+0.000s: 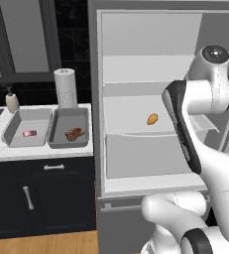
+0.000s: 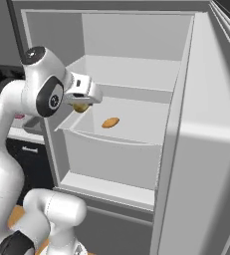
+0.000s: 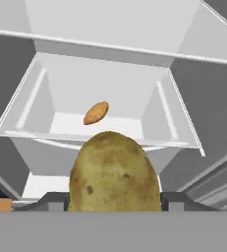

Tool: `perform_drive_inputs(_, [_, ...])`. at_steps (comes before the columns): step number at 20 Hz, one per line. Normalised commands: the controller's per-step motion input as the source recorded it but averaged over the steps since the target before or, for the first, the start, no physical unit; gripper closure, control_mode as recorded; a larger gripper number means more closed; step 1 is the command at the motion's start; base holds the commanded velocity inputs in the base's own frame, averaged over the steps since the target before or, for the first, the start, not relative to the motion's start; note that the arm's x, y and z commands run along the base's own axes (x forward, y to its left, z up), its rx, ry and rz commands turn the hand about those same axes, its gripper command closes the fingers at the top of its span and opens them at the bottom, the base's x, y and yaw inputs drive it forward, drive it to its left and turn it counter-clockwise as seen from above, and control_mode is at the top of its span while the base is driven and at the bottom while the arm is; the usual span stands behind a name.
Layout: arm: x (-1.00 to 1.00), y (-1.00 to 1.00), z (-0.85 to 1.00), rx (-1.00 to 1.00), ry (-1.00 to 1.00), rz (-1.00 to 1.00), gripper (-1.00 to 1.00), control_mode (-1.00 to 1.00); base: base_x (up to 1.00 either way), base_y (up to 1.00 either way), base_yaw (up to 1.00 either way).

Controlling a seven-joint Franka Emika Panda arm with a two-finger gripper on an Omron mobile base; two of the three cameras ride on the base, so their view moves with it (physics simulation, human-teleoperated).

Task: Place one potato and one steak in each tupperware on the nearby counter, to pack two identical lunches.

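Pincer: the robot's pincer (image 2: 81, 106) is closed on a large, lumpy, speckled yellow-brown potato (image 3: 114, 172); the dark fingertips (image 3: 53, 201) flank it at the bottom of the hand view.
Held potato: rounded, matt skin with small dark spots; in the right base view it hangs below the white hand, at the front left edge of the open fridge.
Second potato: a small, smooth, orange-tan oval potato (image 3: 96, 112) lies ahead of the pincer on the clear glass fridge shelf (image 3: 172, 118), well apart from the walls.
Fridge: grey-white, flat, hard-edged shelves; open room above the drawer and around the small potato.
Worktop: the white marbled stone worktop (image 1: 41, 151) lies well off to the pincer's left.
Containers: two grey rectangular tupperware trays, touching side by side; the left one (image 1: 13, 126) holds a small pink-red steak (image 1: 29, 133), the right one (image 1: 86, 125) a brown-red steak (image 1: 75, 134).
Behind trays: a white paper towel roll (image 1: 65, 88) and a cream soap bottle (image 1: 12, 101).
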Motion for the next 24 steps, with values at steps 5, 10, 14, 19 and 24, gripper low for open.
perform_drive_inputs(5, [-1.00, 0.00, 0.00, 0.21, 0.00, -0.22, 1.00, -1.00, 0.00, 0.00, 0.00])
perform_drive_inputs(10, [-0.73, 0.00, 0.00, 0.20, 0.00, -0.11, 1.00, -1.00, 0.00, 0.00, 0.00])
perform_drive_inputs(14, [-0.12, 0.00, 0.00, 0.03, 0.00, -0.03, 1.00, 1.00, -0.21, 0.08, -0.05])
perform_drive_inputs(19, [0.00, 0.00, 0.00, 0.00, 0.00, 0.00, 1.00, 1.00, 0.00, 0.45, 0.00])
perform_drive_inputs(24, [0.00, 0.00, 0.00, 0.00, 0.00, 0.00, 1.00, 1.00, 0.02, 0.85, 0.00])
